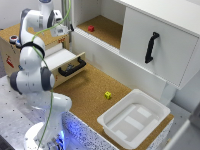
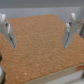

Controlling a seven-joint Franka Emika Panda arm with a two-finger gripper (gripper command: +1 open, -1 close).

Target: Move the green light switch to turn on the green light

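Over bare cork, fingers (image 2: 9, 33) spread apart; any writing seems too blurred.

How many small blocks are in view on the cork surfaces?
2: a yellow block on the lower cork surface near the white tray, and a red block on the upper shelf. Others may be hidden behind the arm.

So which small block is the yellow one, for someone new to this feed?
Start at the big white bin near the exterior view's lower right, resting on the cork-topped desk. Just beyond its upper-left corner, alone on open cork, lies the small yellow-green block. The only other cube, the red block, sits up inside the open cabinet shelf.
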